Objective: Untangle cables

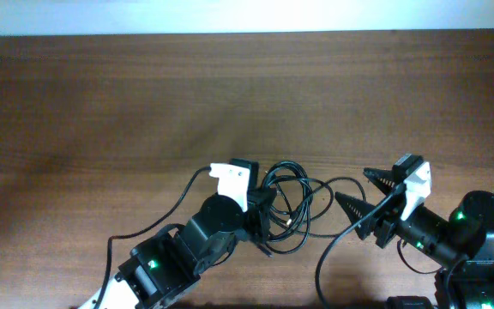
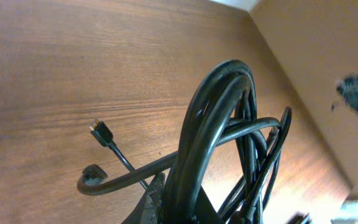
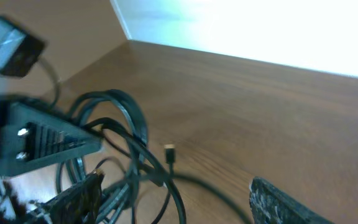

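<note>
Tangled cables [image 1: 292, 199] held above counter [image 1: 127, 94], between both arms.
Bundle's left edge clenched in left claw [image 1: 261, 215]; right claw [image 1: 369, 194] released, spread just right of it, one strand passing between its fingers.

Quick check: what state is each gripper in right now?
Left gripper: closed, holding the cables.
Right gripper: open, gripping nothing.

Cables [image 1: 286, 197] held above the table [image 1: 144, 94], between left arm [image 1: 187, 249] and right arm [image 1: 453, 227]
</note>
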Robot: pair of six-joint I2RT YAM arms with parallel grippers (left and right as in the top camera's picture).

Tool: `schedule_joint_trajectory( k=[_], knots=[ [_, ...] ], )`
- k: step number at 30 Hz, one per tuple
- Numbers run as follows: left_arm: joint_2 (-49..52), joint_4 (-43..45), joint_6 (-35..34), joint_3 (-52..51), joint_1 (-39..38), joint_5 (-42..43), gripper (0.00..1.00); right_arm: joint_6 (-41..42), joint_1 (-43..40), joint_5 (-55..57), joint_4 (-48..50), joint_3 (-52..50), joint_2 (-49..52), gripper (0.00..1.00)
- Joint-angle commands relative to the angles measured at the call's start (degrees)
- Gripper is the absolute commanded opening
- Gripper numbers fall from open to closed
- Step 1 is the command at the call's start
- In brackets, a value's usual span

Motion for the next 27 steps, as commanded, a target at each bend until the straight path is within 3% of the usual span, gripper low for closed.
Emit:
schedule_joint_trajectory(
  k=[1, 7, 8, 9, 10, 14, 16, 19, 21, 25, 26, 27],
  knots=[
    [-0.2, 0.4, 14.2, 0.4, 0.3, 3.0, 0.0, -9.8, -0.1, -9.1, -0.2, 0.8, -0.4, 0.75],
    [-0.2, 12.1, 15.5, 0.4, 0.3, 9.1, 0.0, -9.9, -0.1, -15.0, -1.5, 0.8, -0.4, 0.62],
    [-0.2, 12.6, 15.5, 0.4, 0.3, 10.3, 0.0, -9.9, -0.1, -15.0, -1.5, 0.8, -0.4, 0.44],
    [-0.2, 12.7, 15.5, 0.4, 0.3, 10.7, 0.0, -9.9, -0.1, -15.0, -1.5, 0.8, -0.4, 0.18],
    [-0.2, 12.7, 15.5, 0.4, 0.3, 10.7, 0.0, -9.9, -0.1, -15.0, -1.5, 0.8, -0.4, 0.14],
    [-0.2, 13.7, 15.4, 0.4, 0.3, 10.4, 0.0, -9.9, -0.1, -15.0, -2.3, 0.8, -0.4, 0.12],
    [-0.2, 14.5, 15.5, 0.4, 0.3, 10.4, 0.0, -9.9, -0.1, -14.8, -4.0, 0.8, -0.4, 0.25],
    [-0.2, 16.6, 15.5, 0.4, 0.3, 10.2, 0.0, -9.9, -0.1, -14.8, -5.7, 0.7, 0.0, 0.32],
    [-0.4, 16.7, 15.4, 0.4, 0.3, 4.9, 0.0, -9.9, -0.1, -14.8, -7.0, 0.7, 0.0, 0.32],
    [-0.7, 18.7, 15.0, 0.4, 0.3, 5.4, 0.0, -9.9, -0.1, -14.8, -7.6, 0.7, 0.0, 0.31],
    [-1.0, 19.4, 15.0, 0.4, 0.3, 5.4, 0.0, -9.9, -0.1, -14.8, -7.9, 0.7, 0.0, 0.29],
    [-1.1, 20.3, 15.0, 0.4, 0.3, 5.4, 0.0, -9.9, -0.1, -14.7, -8.4, 0.7, 0.0, 0.06]
  ],
)
